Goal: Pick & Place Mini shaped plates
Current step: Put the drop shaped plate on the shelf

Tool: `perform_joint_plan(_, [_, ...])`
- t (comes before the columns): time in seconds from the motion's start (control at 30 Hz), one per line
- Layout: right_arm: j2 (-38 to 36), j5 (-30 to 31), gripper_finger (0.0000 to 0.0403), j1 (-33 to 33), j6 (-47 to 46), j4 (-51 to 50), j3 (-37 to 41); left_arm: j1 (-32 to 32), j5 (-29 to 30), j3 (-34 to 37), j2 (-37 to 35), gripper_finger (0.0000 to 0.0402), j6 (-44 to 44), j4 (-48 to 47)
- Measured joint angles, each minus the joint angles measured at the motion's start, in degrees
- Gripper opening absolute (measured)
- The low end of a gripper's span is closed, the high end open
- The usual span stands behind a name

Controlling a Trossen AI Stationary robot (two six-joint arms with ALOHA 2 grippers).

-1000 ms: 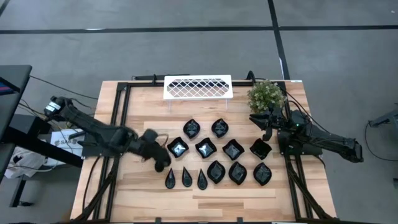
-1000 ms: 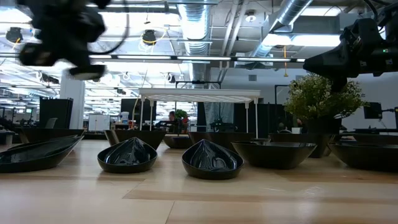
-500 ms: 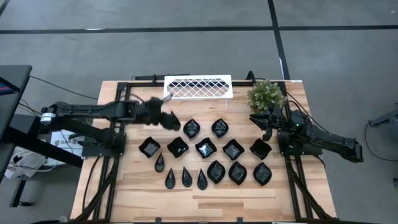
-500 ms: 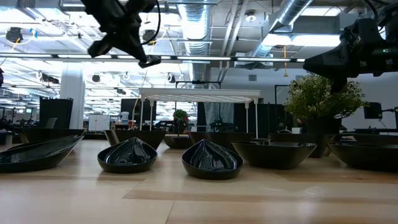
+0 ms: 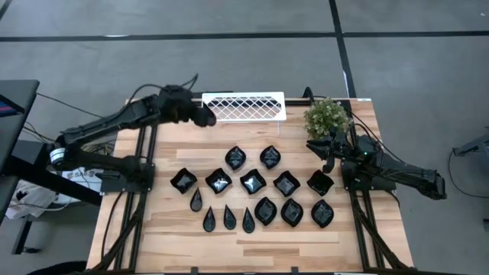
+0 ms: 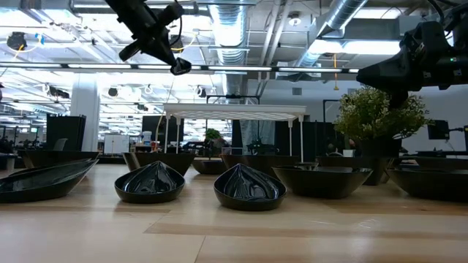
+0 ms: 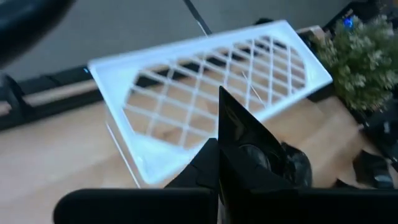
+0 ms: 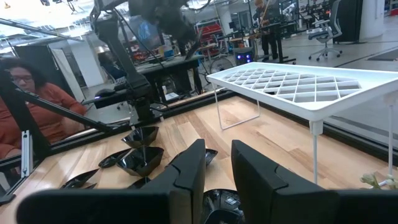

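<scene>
My left gripper (image 5: 205, 116), fingers closed on a black plate, hovers upper left beside the white lattice tray (image 5: 243, 106). The other glossy black mini shaped plates (image 5: 252, 182) lie mid-frame. Next: carry the held plate over the tray, release.

We see our left gripper (image 5: 205, 116) beside the white lattice tray (image 5: 243, 107); black plates (image 5: 252, 191) lie well away.
</scene>
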State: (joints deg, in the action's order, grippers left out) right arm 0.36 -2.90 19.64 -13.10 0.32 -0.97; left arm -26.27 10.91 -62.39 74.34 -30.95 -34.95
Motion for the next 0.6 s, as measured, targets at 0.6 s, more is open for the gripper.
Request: perform_joint_plan(0.6, [0.0, 0.1, 0.0074, 0.0, 0.0, 0.0, 0.0, -11.0, -8.0, -17.7, 18.9, 0.0004, 12.5, -3.3])
